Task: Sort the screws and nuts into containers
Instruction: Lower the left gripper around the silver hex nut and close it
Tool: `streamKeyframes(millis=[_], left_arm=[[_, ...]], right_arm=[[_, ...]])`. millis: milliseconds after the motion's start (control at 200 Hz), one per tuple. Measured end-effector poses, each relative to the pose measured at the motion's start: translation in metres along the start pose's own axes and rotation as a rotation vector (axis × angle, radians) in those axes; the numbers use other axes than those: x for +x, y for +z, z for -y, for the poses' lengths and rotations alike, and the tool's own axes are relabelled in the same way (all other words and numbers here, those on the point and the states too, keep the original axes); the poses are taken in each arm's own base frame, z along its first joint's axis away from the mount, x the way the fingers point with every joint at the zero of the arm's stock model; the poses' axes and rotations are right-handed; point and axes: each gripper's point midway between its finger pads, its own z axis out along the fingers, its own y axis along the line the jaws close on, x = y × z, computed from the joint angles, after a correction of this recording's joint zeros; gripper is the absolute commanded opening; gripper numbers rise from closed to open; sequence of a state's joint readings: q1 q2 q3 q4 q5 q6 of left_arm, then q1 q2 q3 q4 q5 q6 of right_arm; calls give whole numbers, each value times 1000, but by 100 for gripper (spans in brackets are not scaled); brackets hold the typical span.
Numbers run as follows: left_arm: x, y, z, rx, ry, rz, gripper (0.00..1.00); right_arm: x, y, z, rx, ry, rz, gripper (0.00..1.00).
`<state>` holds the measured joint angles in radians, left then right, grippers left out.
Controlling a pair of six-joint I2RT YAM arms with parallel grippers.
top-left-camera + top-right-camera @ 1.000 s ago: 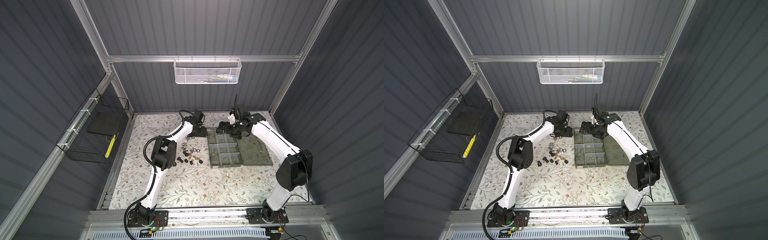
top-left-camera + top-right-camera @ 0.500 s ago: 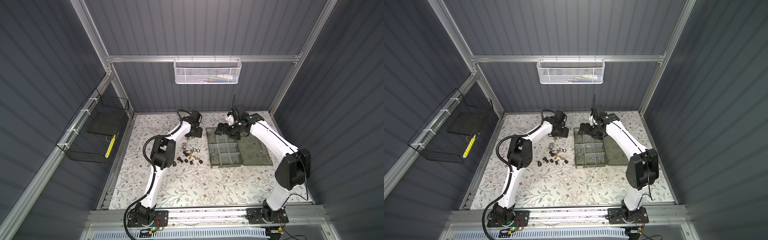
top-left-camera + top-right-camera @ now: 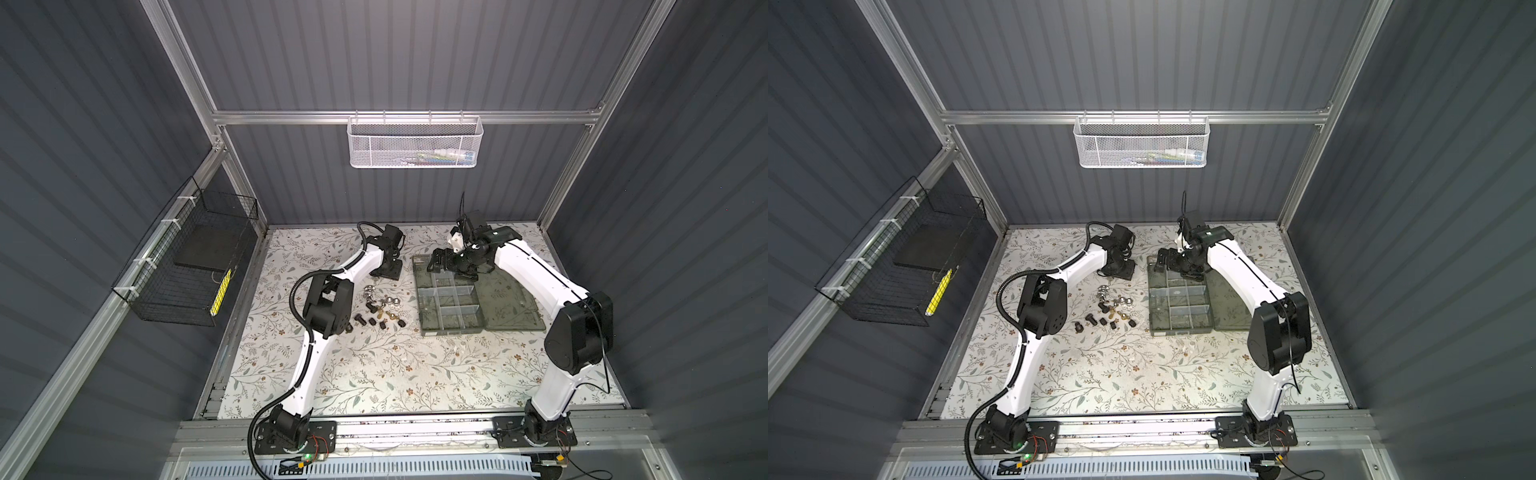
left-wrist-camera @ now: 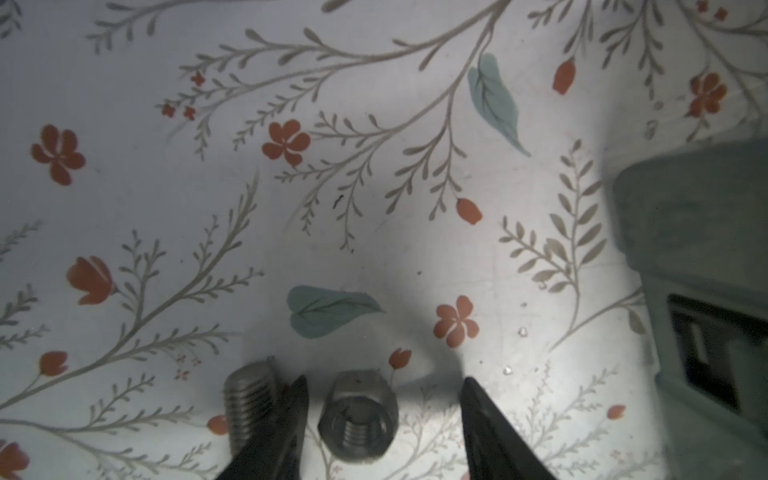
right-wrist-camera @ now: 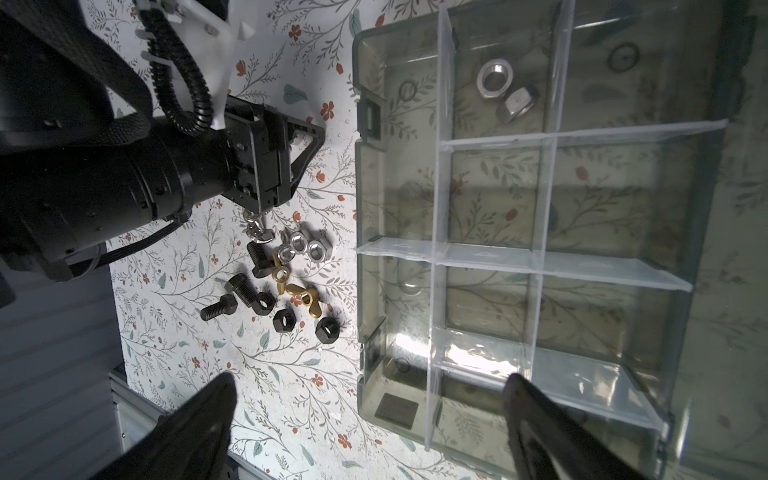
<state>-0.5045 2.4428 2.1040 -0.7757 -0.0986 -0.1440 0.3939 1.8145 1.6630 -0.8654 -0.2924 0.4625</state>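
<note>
Left gripper (image 4: 383,380) straddles a silver nut (image 4: 358,419) on the mat (image 3: 374,374); right gripper (image 5: 370,395) hangs over the box (image 3: 452,331), spread wide and empty.

Box lies open and flat beside the pile (image 3: 378,307), with two silver nuts (image 5: 505,91) in one far compartment and the rest looking bare. Pile is loose silver, black and brass hardware, between the left arm and the box. The nut sits at the pile's far edge, between the left jaws. These are parted with a clear gap on one side, so nothing is pinched. A bolt (image 4: 249,399) lies just outside one jaw. The nut is probably small, hard, smooth steel that skids or pops out easily. Best taken across two opposite flats, not the corners. It has no real long axis, and the bore seems to face up, though that's not certain.
</note>
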Motion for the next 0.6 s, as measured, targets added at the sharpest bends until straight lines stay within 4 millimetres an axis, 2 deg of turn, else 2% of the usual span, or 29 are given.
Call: streamKeyframes(millis=[150,600], left_arm=[[1,0,-3,-19,33,-4,51],[-2,-2,-16,-94,145,2,47]], right_arm=[[0,0,0,1,1,-3,99],[8,2,5,19,15,-37,99]])
